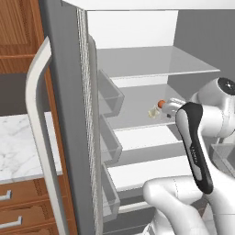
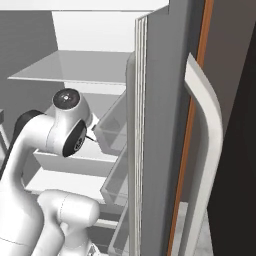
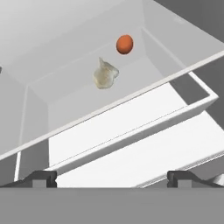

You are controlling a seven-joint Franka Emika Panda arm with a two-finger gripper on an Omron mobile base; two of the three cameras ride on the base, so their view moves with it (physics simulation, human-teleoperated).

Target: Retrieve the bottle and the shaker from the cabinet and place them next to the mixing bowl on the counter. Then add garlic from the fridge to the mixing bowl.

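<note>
You see the fridge (image 1: 69,92) as smooth matt grey outside, its handle (image 1: 39,137) pale and satiny, its shelves (image 1: 151,64) translucent like frosted plastic. The garlic (image 3: 105,74) looks off-white, dull and slightly bumpy; the small round thing (image 3: 124,44) near it is plain smooth orange. The worktop (image 1: 18,147) reads as polished grey-veined marble over brown wooden drawers (image 1: 23,206) with silver metal pulls.

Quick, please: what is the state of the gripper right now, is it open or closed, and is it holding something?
Gripper: open, jaws wide apart, holding nothing; it faces the garlic on the fridge shelf.
</note>
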